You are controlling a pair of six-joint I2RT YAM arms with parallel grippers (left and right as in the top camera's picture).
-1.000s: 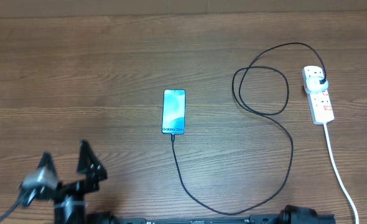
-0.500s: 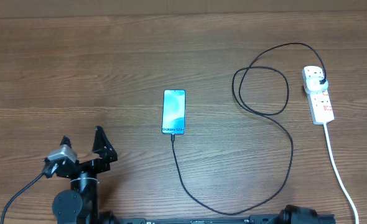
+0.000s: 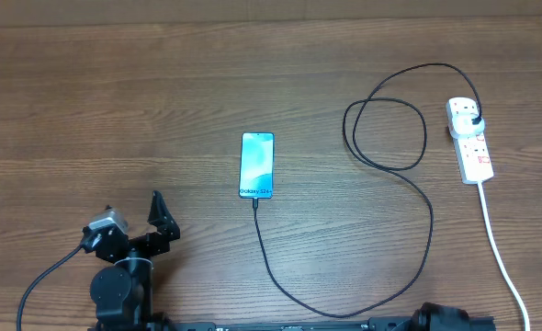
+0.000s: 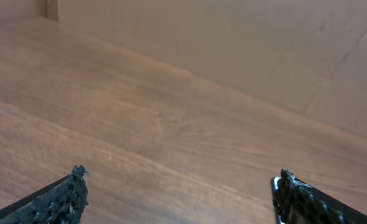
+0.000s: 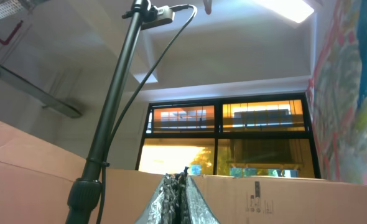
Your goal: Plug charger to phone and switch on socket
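- Phone [image 3: 257, 165]: flat on the desk [image 3: 115, 92], near the middle, blue screen up
- Charger [image 3: 432, 221]: thin black cable; small tip touching the near end of the phone; long bend along the near edge, then a loop beside the socket [image 3: 473, 152]; white plug head in the middle outlet
- Socket: far right on the desk, well apart from the phone; white cord [image 3: 505, 262] off toward the near edge; too small to tell if switched on
- Left jaws: wide open, holding nothing; low over bare wood at the near left, well apart from the phone
- Right jaws: pressed shut, holding nothing; pointing up at the ceiling
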